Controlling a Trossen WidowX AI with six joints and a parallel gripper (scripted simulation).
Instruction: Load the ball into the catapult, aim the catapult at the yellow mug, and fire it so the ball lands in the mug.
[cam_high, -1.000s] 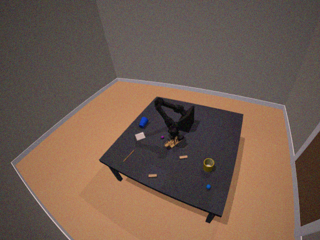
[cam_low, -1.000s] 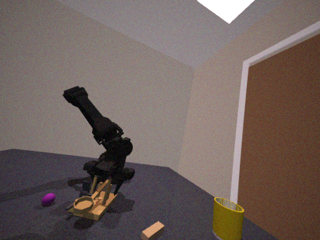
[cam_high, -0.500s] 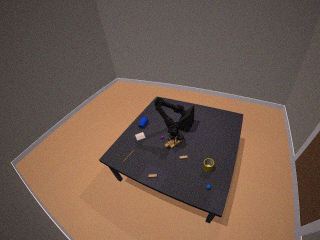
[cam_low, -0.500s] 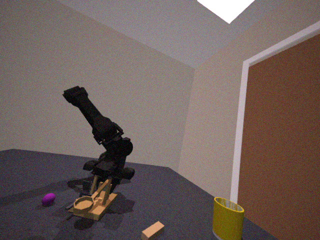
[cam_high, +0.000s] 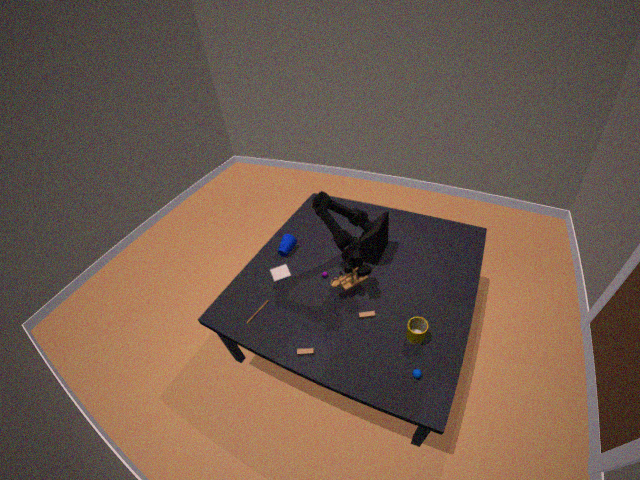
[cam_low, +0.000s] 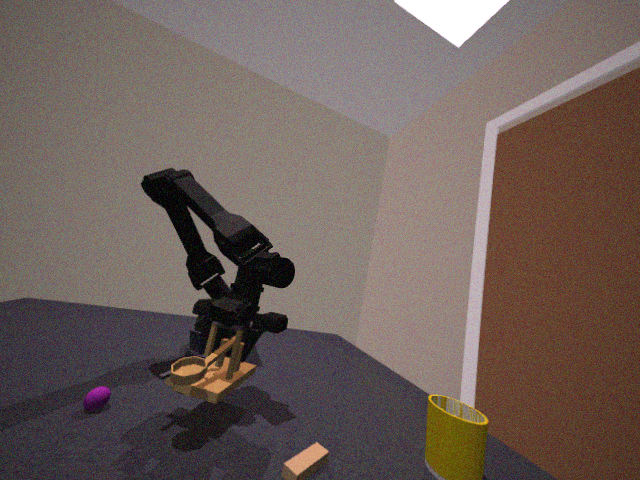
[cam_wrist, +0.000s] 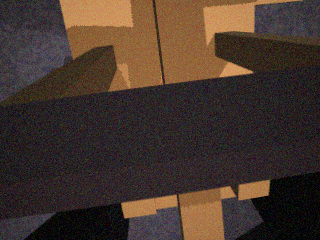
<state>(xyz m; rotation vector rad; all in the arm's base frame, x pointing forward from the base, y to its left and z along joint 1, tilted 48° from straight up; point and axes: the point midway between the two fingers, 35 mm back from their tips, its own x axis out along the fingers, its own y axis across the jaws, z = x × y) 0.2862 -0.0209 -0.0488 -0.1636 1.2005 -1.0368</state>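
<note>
The wooden catapult (cam_high: 349, 280) (cam_low: 211, 379) (cam_wrist: 165, 45) is near the middle of the dark table (cam_high: 439, 258). Its spoon cup is empty. My gripper (cam_high: 356, 268) (cam_low: 224, 330) reaches down from above and is shut on the catapult's upright frame. In the exterior view the base looks tilted and slightly off the table, with its shadow below it. The purple ball (cam_high: 324, 274) (cam_low: 97, 398) lies on the table just left of the catapult, apart from it. The yellow mug (cam_high: 417, 329) (cam_low: 454, 436) stands upright to the front right. The wrist view is filled by the catapult's crossbar and base.
A blue ball (cam_high: 416, 373) lies in front of the mug. A blue cup (cam_high: 286, 244) lies at the left, with a white square (cam_high: 280, 272) and a thin stick (cam_high: 257, 311) nearby. Two wooden blocks (cam_high: 366, 313) (cam_high: 305, 350) lie in front of the catapult; one also shows in the exterior view (cam_low: 306, 459).
</note>
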